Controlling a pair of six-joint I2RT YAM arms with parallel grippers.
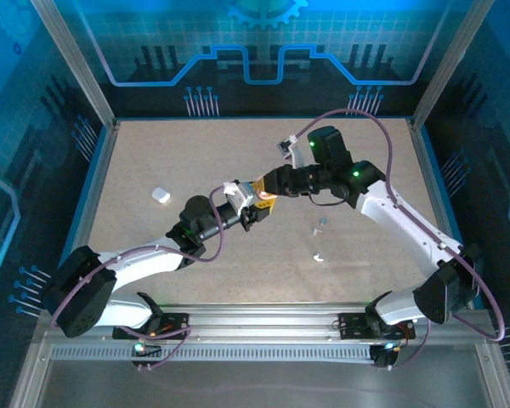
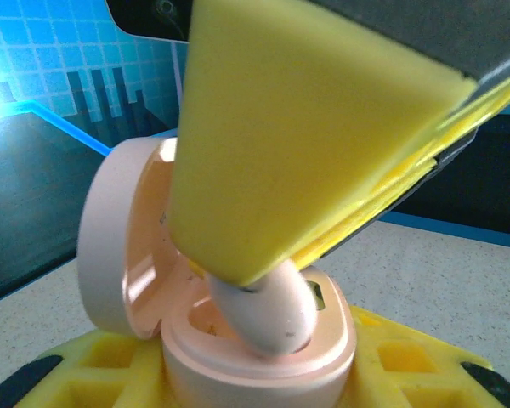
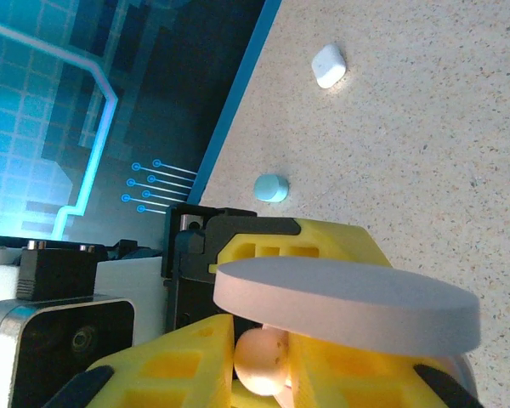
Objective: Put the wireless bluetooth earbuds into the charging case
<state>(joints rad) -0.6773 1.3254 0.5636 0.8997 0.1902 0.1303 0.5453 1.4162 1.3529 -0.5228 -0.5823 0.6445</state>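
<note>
An open pink charging case (image 2: 263,357) with its lid (image 2: 110,238) swung left stands between the yellow fingers of my left gripper (image 2: 255,378), which is shut on its base. From above, my right gripper's fingers (image 2: 306,127) hold a pinkish earbud (image 2: 268,310) whose lower end sits in a well of the case. In the right wrist view, the same earbud (image 3: 259,361) is pinched in my right gripper (image 3: 263,374), under the lid (image 3: 348,302) seen edge-on. In the top view, both grippers meet mid-table, left (image 1: 240,208) and right (image 1: 268,191).
A white case (image 3: 328,65) and a pale blue case (image 3: 271,188) lie on the table beyond the grippers. The white case (image 1: 160,195) is at the left in the top view. Two tiny whitish pieces (image 1: 320,223) (image 1: 318,256) lie right of centre. Frame posts bound the table.
</note>
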